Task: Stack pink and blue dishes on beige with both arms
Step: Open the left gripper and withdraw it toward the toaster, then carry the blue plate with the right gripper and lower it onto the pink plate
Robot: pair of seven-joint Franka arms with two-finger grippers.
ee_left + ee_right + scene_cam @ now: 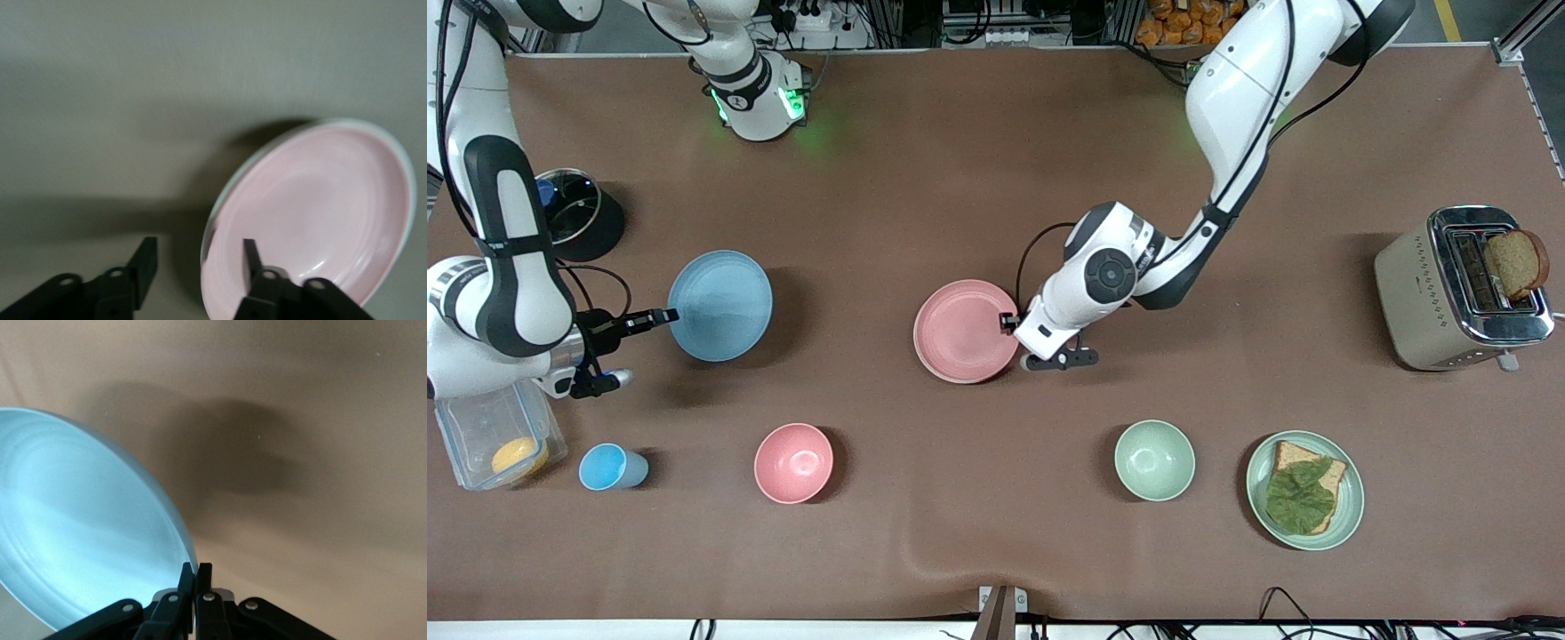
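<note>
Blue plate (720,305), pinched at its rim by the right gripper (660,315), hangs tilted above the brown table (925,169) toward the right arm's end; the right wrist view shows the fingers (187,587) closed together on the rim of the plate (80,540). Left gripper (1009,340) sits at the pink plate (965,331) near the table's middle, its fingers (250,257) spread apart, one over the plate (320,213), the other (143,263) outside the rim. Nearer the front camera stand a blue cup (609,468), pink bowl (793,462), green bowl (1154,460) and a green plate with bread (1305,489). A toaster (1458,289) sits toward the left arm's end.
</note>
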